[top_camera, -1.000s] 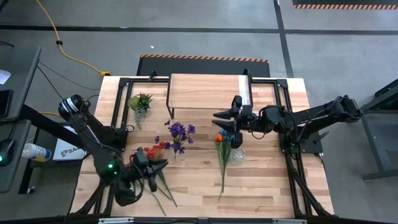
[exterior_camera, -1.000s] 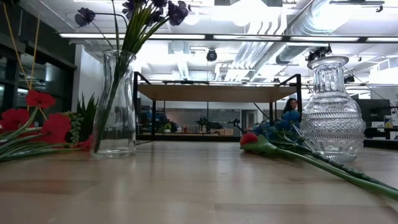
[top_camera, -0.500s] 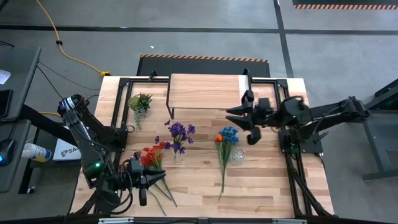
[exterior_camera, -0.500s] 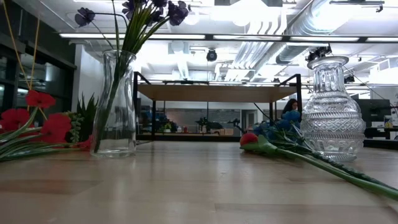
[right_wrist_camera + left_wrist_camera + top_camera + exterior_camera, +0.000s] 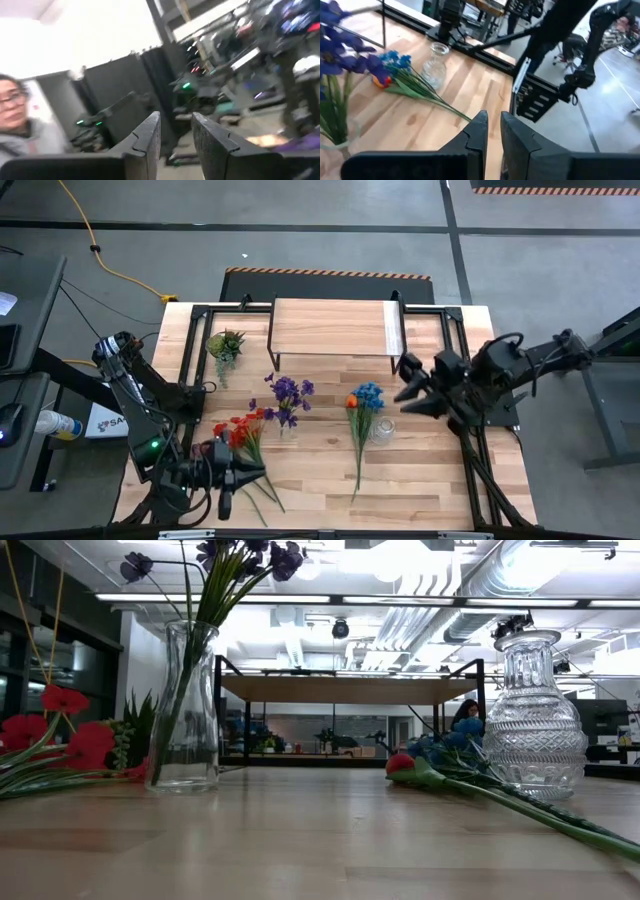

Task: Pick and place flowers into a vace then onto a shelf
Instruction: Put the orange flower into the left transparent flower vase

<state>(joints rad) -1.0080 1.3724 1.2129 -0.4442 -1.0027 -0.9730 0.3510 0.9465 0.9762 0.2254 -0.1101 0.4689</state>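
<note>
Purple flowers (image 5: 288,392) stand in a tall clear vase (image 5: 185,705). A red spray (image 5: 243,430) lies flat on the table, its stems toward the near edge. A blue-and-orange spray (image 5: 362,402) lies beside a cut-glass vase (image 5: 382,431) that stands upright and empty. The shelf (image 5: 333,328) stands on its black legs at the far edge. My left gripper (image 5: 250,473) hovers by the red stems at near left, open by a narrow gap (image 5: 491,117), holding nothing. My right gripper (image 5: 403,387) is raised near the right edge, open and empty (image 5: 175,117).
A small spiky green plant (image 5: 224,345) sits at far left beside the shelf. Black frame rails (image 5: 468,442) run along the table's right side. A person shows in the room beyond the table in the right wrist view. Bare wood (image 5: 420,480) lies at near right.
My right gripper has drawn back from above the blue-and-orange spray toward the table's right edge, rising and tipping upward. My left gripper has lifted and pulled back from the red stems toward the near left. All the flowers and both vases have stayed where they were.
</note>
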